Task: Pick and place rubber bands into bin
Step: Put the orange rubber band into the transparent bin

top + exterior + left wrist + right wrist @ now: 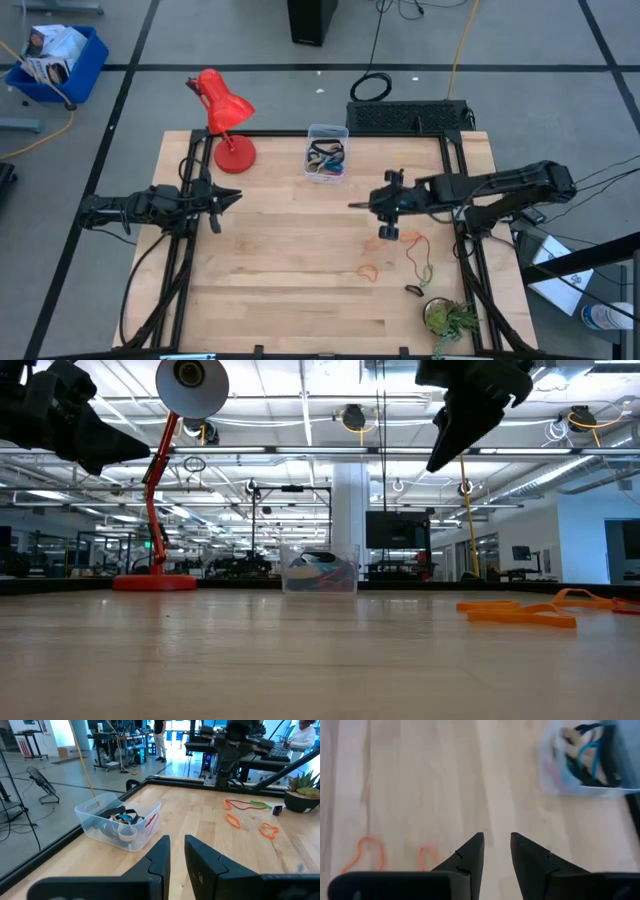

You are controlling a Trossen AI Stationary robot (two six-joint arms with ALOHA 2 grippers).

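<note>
The clear bin (327, 152) stands at the table's far middle with several rubber bands (125, 816) lying in it. More rubber bands lie flat on the table at the right: several orange ones, a red one, a green one (418, 250) and a black one (413, 290). My right gripper (376, 205) hangs above the table's middle, between the bin and the loose bands, pointing slantwise down. It is open with nothing between its fingers (470, 852). My left gripper (235, 197) waits at the table's left, its fingers (160, 852) a narrow gap apart and empty.
A red desk lamp (225, 115) stands at the far left, beside the bin. A small potted plant (450, 318) sits at the near right corner. Bare wood lies across the middle and near left of the table (280, 290).
</note>
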